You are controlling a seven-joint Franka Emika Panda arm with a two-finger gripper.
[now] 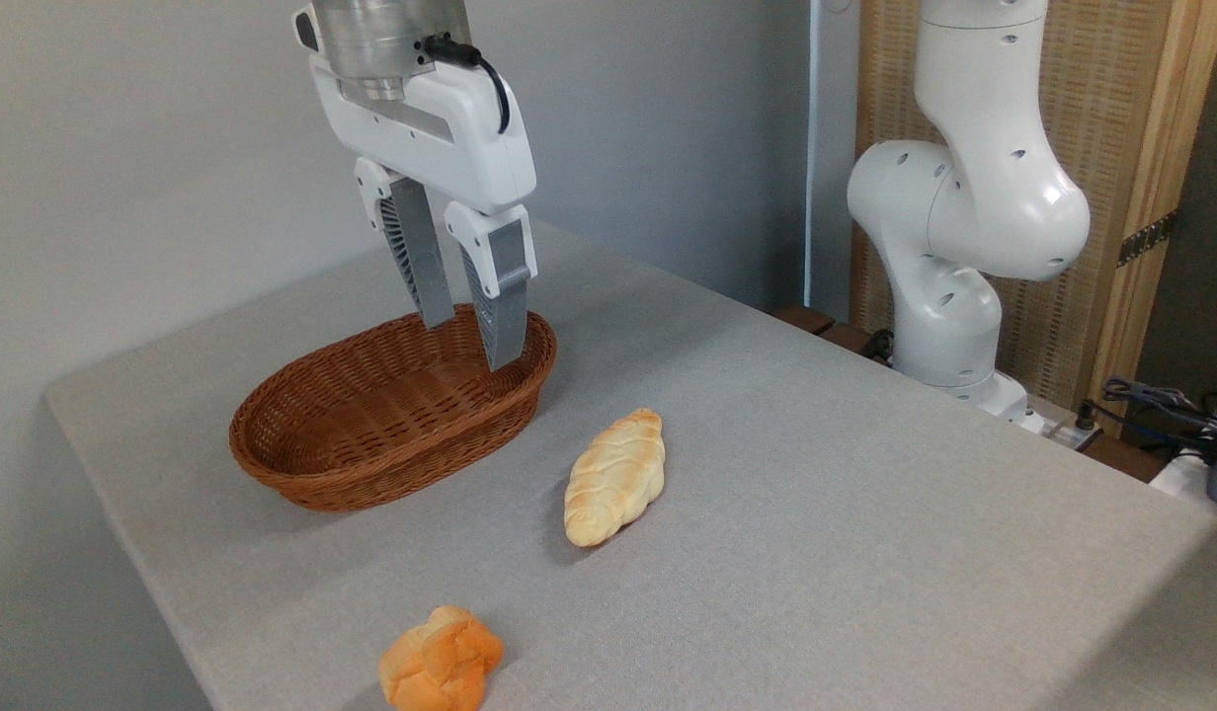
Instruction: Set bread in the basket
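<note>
The braided loaf lies on the grey table, long axis running from near-left to far-right, just right of the wicker basket. The gripper hangs parted and empty above the basket's far end. Grey wall behind.

braided loaves: just 1, the bread, mid-frame
round buns: 1 orange bun, bottom edge
baskets: 1 wicker basket, left of centre

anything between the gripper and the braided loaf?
Only the near rim of the basket and bare table lie between the gripper and the bread in the fixed camera view.
</note>
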